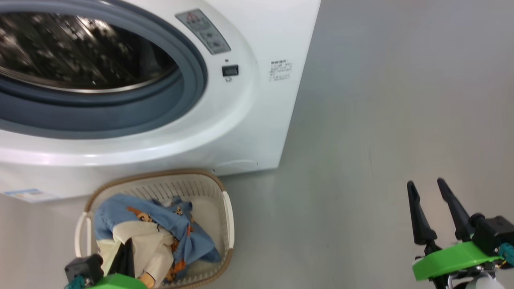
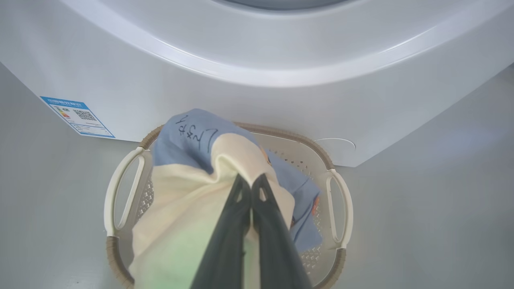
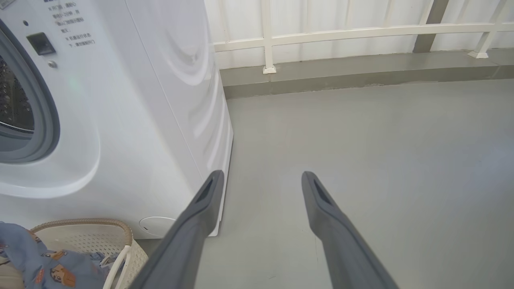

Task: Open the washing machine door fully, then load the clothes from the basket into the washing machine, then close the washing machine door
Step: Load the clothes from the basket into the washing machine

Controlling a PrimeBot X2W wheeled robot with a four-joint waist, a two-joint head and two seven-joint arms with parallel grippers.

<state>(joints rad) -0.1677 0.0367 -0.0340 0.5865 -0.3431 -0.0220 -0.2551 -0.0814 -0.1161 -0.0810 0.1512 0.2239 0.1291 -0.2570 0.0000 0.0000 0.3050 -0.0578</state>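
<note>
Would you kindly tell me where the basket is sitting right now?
In the head view, the basket stands at lower left on the floor, just in front of the washing machine.

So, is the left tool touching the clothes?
Touching. The left wrist view shows the left tool shut on the clothes, cream fabric bunched around its tips over the basket.
</note>
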